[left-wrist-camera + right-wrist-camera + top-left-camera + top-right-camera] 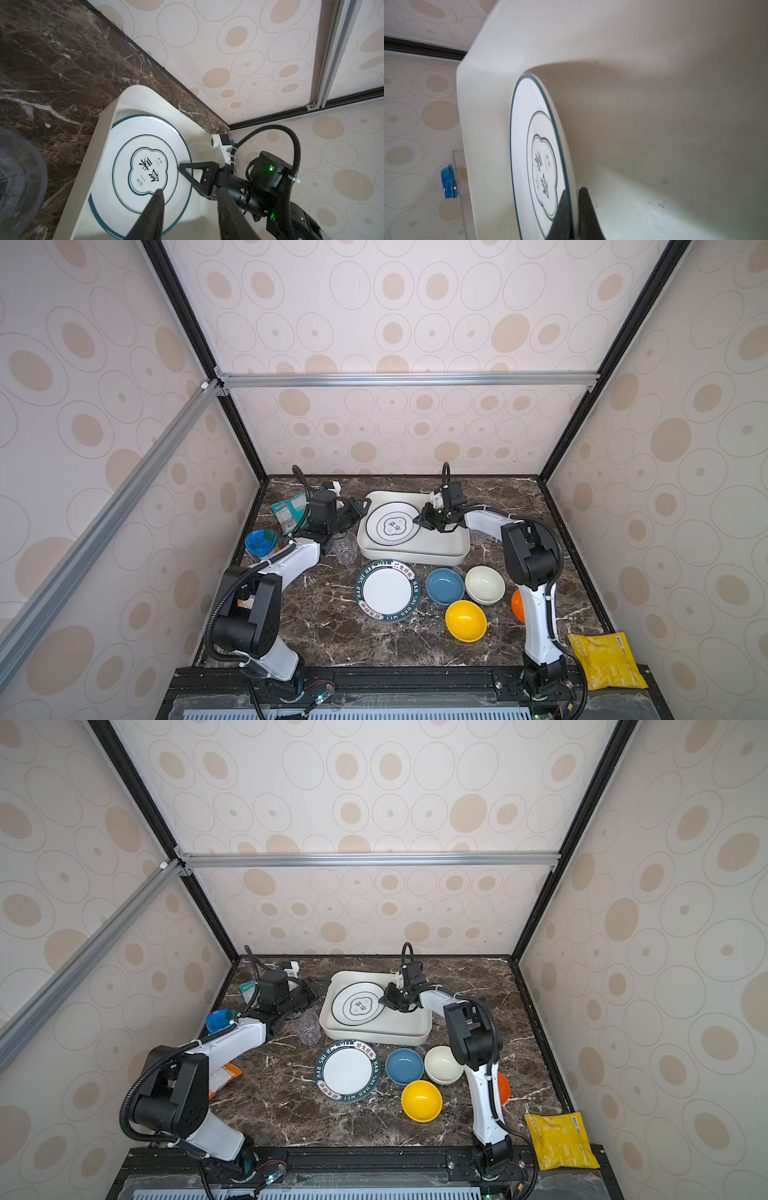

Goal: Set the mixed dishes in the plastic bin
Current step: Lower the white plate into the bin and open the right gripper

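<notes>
A white plate (392, 524) with a dark rim and characters lies inside the plastic bin (415, 558) at the back of the table. My right gripper (424, 519) is shut on that plate's right rim; in the right wrist view the rim (572, 207) sits pinched between the fingers. My left gripper (361, 506) hangs open at the bin's left edge, holding nothing. On the table in front of the bin are a second plate (387, 590), a blue bowl (444, 585), a cream bowl (484, 584), a yellow bowl (465, 620), an orange bowl (517, 605) half hidden by my right arm, and a clear cup (345, 547).
A blue-lidded cup (261, 542) and a teal snack packet (286, 510) sit at the back left. A yellow packet (606, 659) lies at the front right corner, an orange packet (224, 1077) under my left arm. Another clear cup (478, 537) stands behind my right forearm.
</notes>
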Robot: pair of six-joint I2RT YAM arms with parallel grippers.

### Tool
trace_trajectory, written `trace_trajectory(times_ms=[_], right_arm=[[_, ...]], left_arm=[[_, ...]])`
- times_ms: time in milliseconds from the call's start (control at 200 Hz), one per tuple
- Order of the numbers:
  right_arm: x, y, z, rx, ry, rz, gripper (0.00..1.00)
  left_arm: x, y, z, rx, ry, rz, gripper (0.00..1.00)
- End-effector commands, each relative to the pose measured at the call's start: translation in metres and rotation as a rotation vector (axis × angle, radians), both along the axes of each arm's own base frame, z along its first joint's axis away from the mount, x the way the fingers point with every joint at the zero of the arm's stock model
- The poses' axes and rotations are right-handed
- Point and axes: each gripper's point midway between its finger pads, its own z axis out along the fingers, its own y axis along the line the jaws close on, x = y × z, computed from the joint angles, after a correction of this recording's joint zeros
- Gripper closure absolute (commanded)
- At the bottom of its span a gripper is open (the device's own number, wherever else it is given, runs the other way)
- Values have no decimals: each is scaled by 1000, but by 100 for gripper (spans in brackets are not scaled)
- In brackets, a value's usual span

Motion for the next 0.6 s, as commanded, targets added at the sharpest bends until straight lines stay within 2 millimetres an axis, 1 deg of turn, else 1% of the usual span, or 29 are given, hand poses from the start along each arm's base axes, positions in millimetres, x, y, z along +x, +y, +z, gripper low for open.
trace_trajectory(times_ms=[0, 90, 215, 435, 595], right_arm=[[0, 6, -6, -2, 18, 5, 94], [-3, 6, -10, -10, 30, 6, 81], [-4, 4, -13, -19, 39, 0, 73], [-6, 1, -17, -39, 61, -5, 69], [-10, -8, -18, -87, 84, -11, 64]], left_arm=[[0, 2, -2, 13, -3, -6, 57], [0, 1, -2, 12, 0, -7, 58], [0, 2, -3, 12, -1, -5, 57], [-1, 2, -1, 13, -4, -4, 58], [-2, 3, 1, 15, -9, -1, 58]])
